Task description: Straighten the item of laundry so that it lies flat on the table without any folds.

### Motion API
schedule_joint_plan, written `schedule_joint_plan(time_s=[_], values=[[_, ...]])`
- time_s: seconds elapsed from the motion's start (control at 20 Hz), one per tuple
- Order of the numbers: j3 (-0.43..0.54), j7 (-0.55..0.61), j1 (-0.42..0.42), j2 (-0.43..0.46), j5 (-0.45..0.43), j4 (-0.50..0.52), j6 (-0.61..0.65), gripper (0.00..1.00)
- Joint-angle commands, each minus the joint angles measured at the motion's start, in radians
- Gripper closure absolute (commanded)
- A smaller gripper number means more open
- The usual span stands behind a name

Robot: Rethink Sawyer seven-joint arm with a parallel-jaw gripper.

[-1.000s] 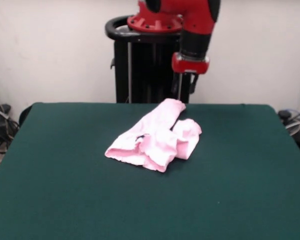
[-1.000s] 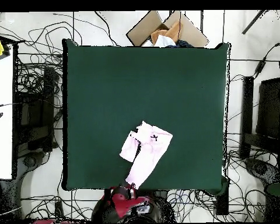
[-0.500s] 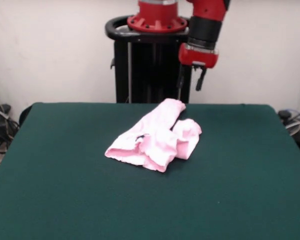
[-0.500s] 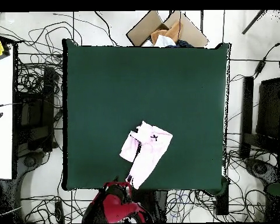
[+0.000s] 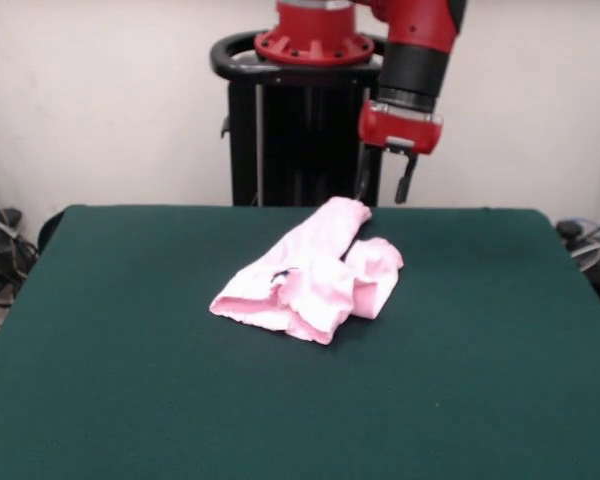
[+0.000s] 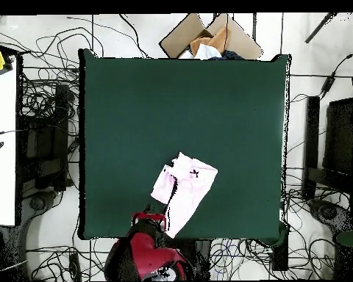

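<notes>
- The small pale pink soft fabric pants (image 5: 315,278) lie crumpled on the large rectangular table with a dark green felt-like top (image 5: 130,400), toward the side where the black pedestal (image 5: 300,130) stands.
- In the front view one leg of the pants runs up toward the far edge of the table and ends just short of it; the other part is bunched and folded over itself, with a raised lump on the right side.
- A tiny dark mark (image 5: 278,272) shows on the pink fabric near the middle of the heap, probably the bow, though it is too small to be sure.
- In the overhead view the pants (image 6: 183,189) sit in the lower middle part of the table (image 6: 135,95), with one leg reaching almost to the bottom edge.
- The red and black arm's gripper (image 5: 383,178) hangs in the air above the table's far edge, just beside and above the end of the long leg, not touching the fabric.
- Its two dark fingers (image 5: 405,180) stand apart, with nothing between them.
- An open brown cardboard box (image 6: 209,37) lies on the floor beyond the table's top edge in the overhead view, amid black cables (image 6: 40,95).
</notes>
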Motion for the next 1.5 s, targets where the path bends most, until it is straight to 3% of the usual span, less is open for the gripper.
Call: schedule_joint_plan(time_s=[0.05,0.25,0.55,0.9,1.1,1.3,1.5], values=[[0.053,0.192,0.006,0.090,0.125,-0.157,-0.066,0.00],[0.074,0.200,0.004,0.119,0.135,-0.174,-0.106,0.00],[0.137,0.173,-0.014,0.066,0.137,-0.196,0.072,0.00],[0.203,0.173,-0.044,0.133,0.142,-0.240,0.145,0.00],[0.195,0.186,-0.002,0.175,0.186,-0.258,0.108,0.00],[0.123,0.170,0.079,0.215,0.279,-0.279,0.057,0.00],[0.107,0.140,0.088,0.255,0.293,-0.299,0.069,0.00]])
